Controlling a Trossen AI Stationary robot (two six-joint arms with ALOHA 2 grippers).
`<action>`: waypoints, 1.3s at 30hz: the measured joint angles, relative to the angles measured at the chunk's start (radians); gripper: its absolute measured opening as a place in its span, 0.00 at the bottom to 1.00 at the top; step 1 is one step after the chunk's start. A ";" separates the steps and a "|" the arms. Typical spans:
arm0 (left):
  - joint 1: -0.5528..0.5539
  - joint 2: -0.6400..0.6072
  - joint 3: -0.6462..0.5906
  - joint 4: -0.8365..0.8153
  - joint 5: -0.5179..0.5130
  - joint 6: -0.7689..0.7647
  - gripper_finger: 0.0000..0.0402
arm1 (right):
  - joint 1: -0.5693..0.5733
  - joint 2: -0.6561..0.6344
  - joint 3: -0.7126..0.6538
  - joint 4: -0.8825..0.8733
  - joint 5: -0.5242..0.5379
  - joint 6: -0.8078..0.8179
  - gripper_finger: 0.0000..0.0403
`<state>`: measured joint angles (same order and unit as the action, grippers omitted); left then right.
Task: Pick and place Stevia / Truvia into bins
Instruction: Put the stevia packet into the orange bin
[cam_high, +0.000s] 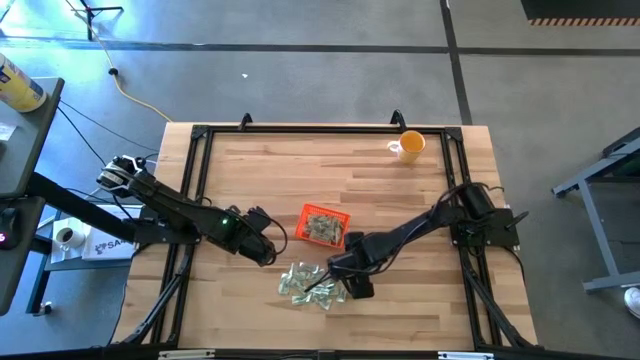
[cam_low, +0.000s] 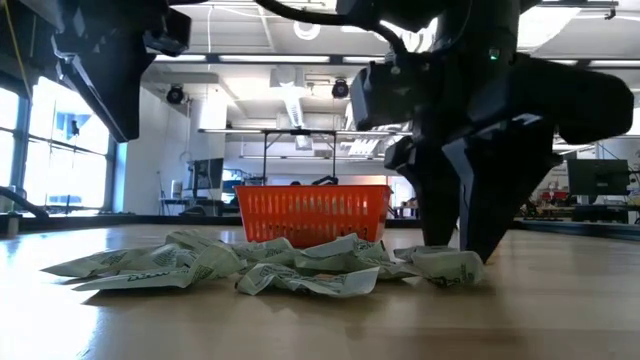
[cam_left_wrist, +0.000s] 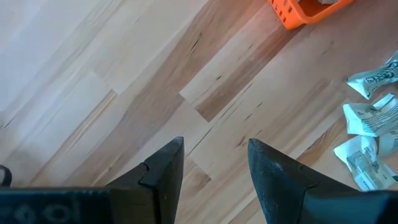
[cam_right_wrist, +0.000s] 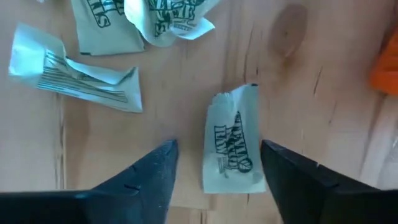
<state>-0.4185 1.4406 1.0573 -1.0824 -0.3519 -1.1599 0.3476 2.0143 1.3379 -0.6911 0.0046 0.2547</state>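
Several crumpled green-and-white Truvia packets (cam_high: 303, 282) lie flat in a loose heap on the wooden table, just near of the orange tray (cam_high: 343, 215), which holds more packets. My right gripper (cam_right_wrist: 214, 155) points down over the heap's right end, open. Its two fingers stand on either side of one packet (cam_right_wrist: 231, 149) that lies flat on the wood. In the low view its fingertips (cam_low: 485, 235) are down near the table beside that packet (cam_low: 445, 266). My left gripper (cam_left_wrist: 214, 168) hangs open over bare wood, left of the tray (cam_left_wrist: 305, 11).
An orange-yellow cup (cam_high: 408, 146) stands at the far right of the table. A black frame (cam_high: 200, 150) runs along the table's edges. The rest of the heap (cam_right_wrist: 81, 81) lies just beyond my right gripper's fingers. Bare wood lies left and near of the heap.
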 joint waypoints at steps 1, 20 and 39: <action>0.000 0.000 0.000 -0.002 0.001 0.000 0.52 | -0.003 0.003 0.000 0.000 -0.012 0.000 0.53; 0.000 0.000 0.000 -0.025 0.009 0.026 0.52 | -0.100 -0.099 0.227 -0.144 0.096 0.034 0.03; 0.039 0.007 -0.028 0.346 0.163 0.153 0.52 | -0.182 -0.148 0.234 -0.398 0.111 0.042 0.78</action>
<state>-0.3800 1.4480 1.0296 -0.7360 -0.1893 -1.0066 0.1654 1.8659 1.5719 -1.0890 0.1158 0.2963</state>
